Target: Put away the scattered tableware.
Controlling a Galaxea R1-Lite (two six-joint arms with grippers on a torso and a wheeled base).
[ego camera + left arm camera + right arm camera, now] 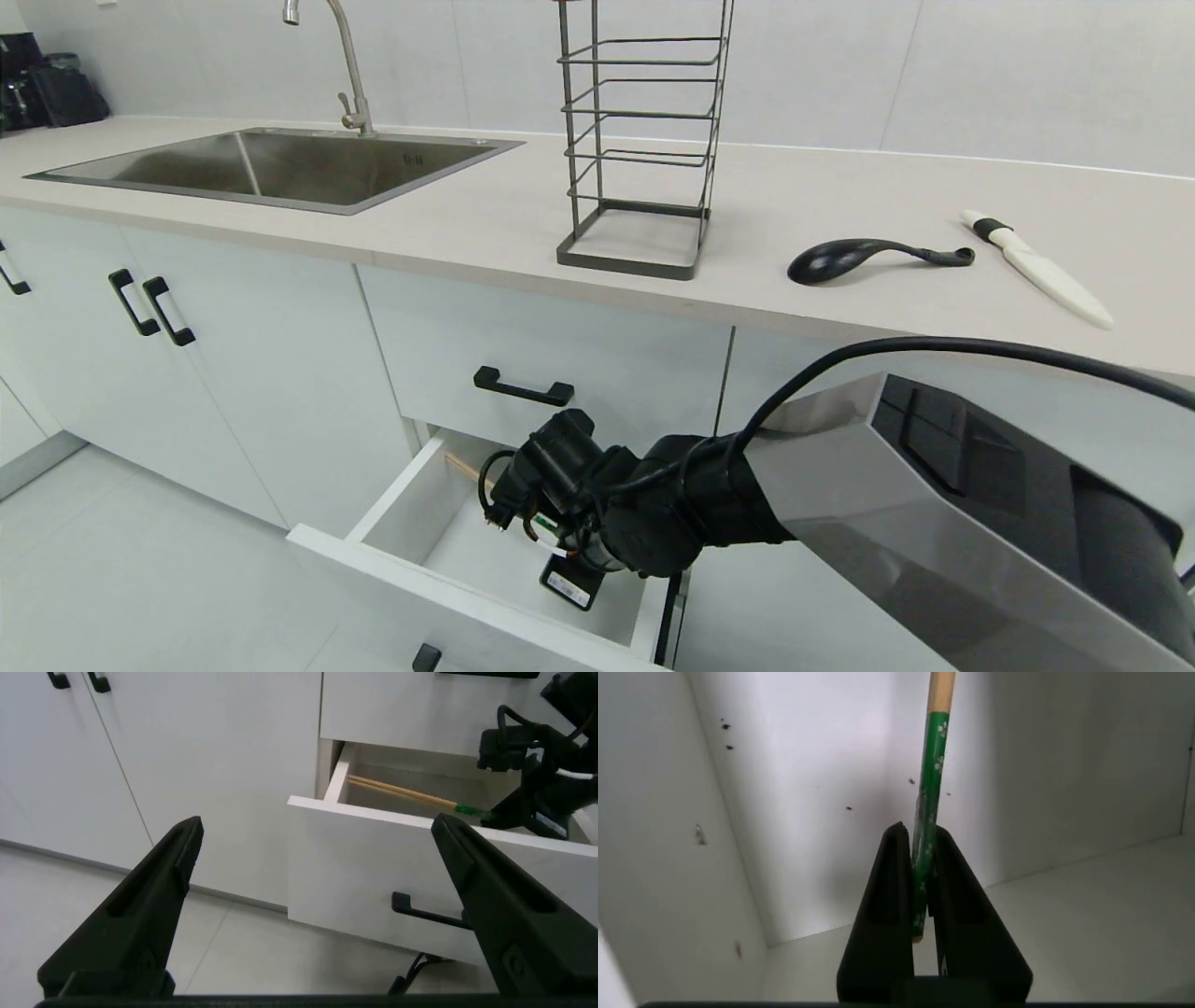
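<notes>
Since the chopsticks [926, 784] are thin, stiff wooden sticks with a glossy green-painted end, they should weigh almost nothing, but they are likely to roll or cross over each other in a loose pinch. The right gripper [919, 833] is clamped on that green end, which looks a slippery place to hold. It has them down inside the open drawer [373, 569], close to the drawer's back wall on its left side. The left gripper [316, 826] is held well back from the drawer's front panel with its jaws wide apart and nothing between them. On the countertop [467, 224] above the drawer and off to its right lie a black spoon [831, 261] and a white knife [1041, 271]. The spoon looks light and rigid and is best taken across its narrow curved handle. The pale blade may be brittle, so I would take the knife by the banded handle.
</notes>
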